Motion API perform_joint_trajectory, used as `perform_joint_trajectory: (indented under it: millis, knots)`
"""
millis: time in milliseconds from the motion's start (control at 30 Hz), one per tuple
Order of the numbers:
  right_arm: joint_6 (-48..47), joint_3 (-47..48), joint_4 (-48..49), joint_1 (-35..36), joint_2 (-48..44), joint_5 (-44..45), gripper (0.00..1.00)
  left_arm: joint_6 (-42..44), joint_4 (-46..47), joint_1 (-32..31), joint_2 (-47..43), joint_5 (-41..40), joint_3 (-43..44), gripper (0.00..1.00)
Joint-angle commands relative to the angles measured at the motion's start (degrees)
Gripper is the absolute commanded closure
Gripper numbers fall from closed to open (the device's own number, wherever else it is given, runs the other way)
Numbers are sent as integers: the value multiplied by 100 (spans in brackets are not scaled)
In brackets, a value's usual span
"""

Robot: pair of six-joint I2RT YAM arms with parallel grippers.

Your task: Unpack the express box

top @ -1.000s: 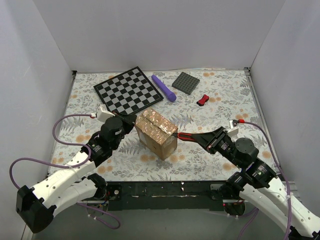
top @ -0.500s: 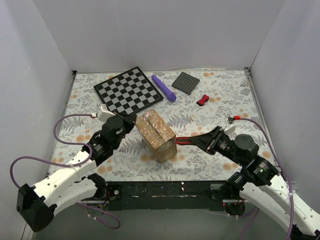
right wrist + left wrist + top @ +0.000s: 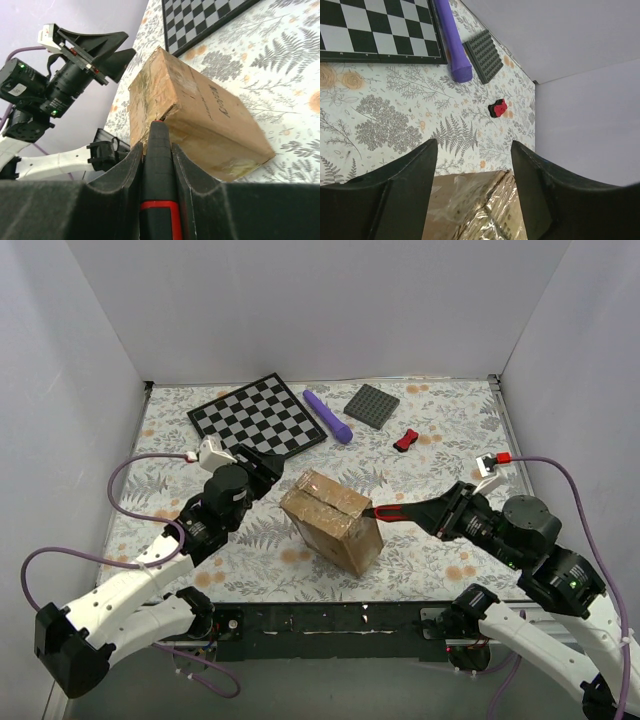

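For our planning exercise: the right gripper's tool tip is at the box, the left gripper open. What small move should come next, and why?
Probably close the left gripper on the express box to steady it: its jaws stand open, while the right gripper holds a red-and-black tool against it.

express box (image 3: 332, 523) — brown carton | glossy tape on top | mid-table, skewed

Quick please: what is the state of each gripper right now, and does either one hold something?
Left gripper: open, holding nothing.
Right gripper: closed on a red and black tool, tip at the box.
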Motion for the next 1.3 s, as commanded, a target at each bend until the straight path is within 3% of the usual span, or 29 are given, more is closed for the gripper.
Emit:
perform_joint_trajectory:
  millis: [0, 167, 267, 367, 467, 700, 800, 1033, 1267]
  knots:
    - [-669, 400, -129, 33, -96, 428, 99, 389, -101, -14, -149, -266, 254, 38]
    - [-810, 190, -375, 42, -69, 507, 99, 495, -144, -14, -255, -249, 210, 39]
    - [-696, -55, -358, 33, -560, 1077, 99, 513, -232, -14, -342, -257, 175, 39]
    - [-626, -713, 353, 33, -1395, 1727, 99, 539, -346, -14, -448, -301, 96, 39]
    - [-529, -1102, 723, 42, -1617, 2264, 99, 574, -583, -14, -545, -240, 26, 40]
    - [-826, -1357, 1065, 42, -853, 2941, 99, 12, -1322, -14, -738, -65, -334, 55]
    - [-1239, -1130, 830, 42, -221, 3293, 99, -32, -1322, -14, -704, 591, -580, 60]
    - [-1689, -1014, 925, 33, 931, 2759, 99, 38, -506, -23, -246, 2350, -1222, 70]
    - [-1628, -1225, 1066, 173, 1301, 2125, 99, 442, 267, -14, 263, 3292, -1170, 78]
